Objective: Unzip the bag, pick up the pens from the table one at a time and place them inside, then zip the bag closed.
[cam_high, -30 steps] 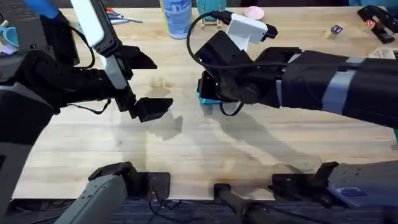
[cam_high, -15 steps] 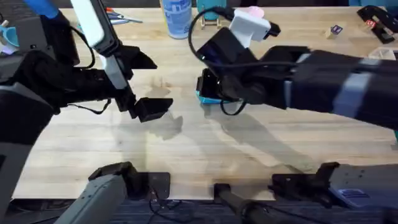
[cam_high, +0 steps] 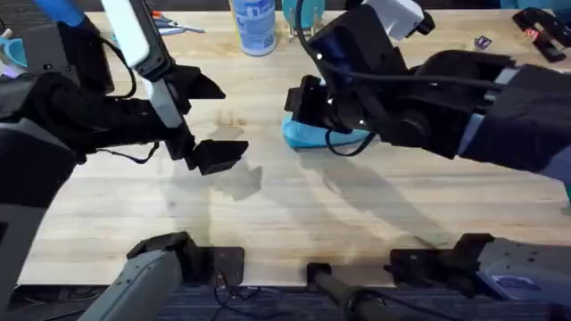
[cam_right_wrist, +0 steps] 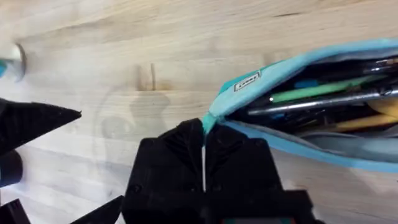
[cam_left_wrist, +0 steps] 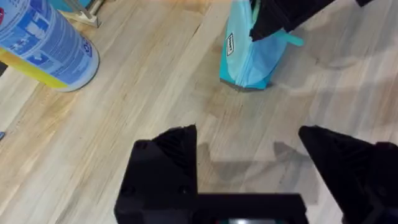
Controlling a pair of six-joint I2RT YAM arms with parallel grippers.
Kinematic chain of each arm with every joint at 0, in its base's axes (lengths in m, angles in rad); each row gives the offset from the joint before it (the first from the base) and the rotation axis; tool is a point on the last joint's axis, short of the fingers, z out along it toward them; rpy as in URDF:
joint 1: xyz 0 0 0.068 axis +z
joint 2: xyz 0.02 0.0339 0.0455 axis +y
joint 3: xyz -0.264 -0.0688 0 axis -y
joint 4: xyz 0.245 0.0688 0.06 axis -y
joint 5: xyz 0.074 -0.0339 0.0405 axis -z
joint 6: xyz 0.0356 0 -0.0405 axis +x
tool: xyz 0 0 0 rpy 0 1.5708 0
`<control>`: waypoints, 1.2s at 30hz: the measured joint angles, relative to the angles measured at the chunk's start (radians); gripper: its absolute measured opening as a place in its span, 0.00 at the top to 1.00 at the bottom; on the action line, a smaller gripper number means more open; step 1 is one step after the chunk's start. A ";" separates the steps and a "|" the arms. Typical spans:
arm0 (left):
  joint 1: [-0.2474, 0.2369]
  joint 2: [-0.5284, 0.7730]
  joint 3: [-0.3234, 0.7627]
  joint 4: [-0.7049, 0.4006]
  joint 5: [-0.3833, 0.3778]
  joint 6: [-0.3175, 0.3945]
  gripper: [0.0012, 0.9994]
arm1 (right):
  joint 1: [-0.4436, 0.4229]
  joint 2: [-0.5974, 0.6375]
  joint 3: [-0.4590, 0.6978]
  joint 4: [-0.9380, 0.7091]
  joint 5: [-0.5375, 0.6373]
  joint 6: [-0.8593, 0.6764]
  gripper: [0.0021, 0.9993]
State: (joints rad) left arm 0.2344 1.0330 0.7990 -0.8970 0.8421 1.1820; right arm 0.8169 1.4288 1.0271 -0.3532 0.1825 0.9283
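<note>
right wrist view has the right gripper pinched tight on the tab end of the bag, fingers pressed together with the blue fabric corner caught between them. the bag's mouth gapes open just beyond the fingers, and inside it lie several slim things: a green one, a grey one, a yellowish one. i cannot tell which of these are the task's pens, and i see no pens loose on the table near the bag.

from overhead, the bag sits on the table under the right gripper, with a white bottle a little beyond it. the left gripper hangs apart from the bag on the left arm's side, touching nothing. its own view shows its fingers spread wide, with the near end of the bag ahead of them and the bottle off to one side.

judging by the open mouth and the pens still loose at the table's far left, the filling is not done and the bag is being held open. the next move calls for the free left gripper to fetch the loose pens while the right one holds the open bag. whether the right fingers hold the pull tab itself or only the fabric corner is not clear.
</note>
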 joint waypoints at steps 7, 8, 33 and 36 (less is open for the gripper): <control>0.000 0.000 0.000 0.000 0.000 0.000 0.01 | 0.000 0.000 0.000 0.001 0.000 0.000 0.97; 0.000 0.000 0.000 0.000 0.000 0.000 0.01 | 0.000 0.000 0.000 0.001 0.000 0.000 0.97; 0.000 0.145 0.000 0.062 0.078 0.000 0.01 | 0.000 0.000 0.000 0.002 0.000 0.000 0.97; 0.000 0.221 0.000 0.098 0.130 0.004 0.01 | 0.000 0.000 0.000 0.002 0.000 0.000 0.97</control>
State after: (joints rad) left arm 0.2344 1.2543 0.7990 -0.7988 0.9725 1.1855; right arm 0.8169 1.4288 1.0271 -0.3515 0.1829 0.9284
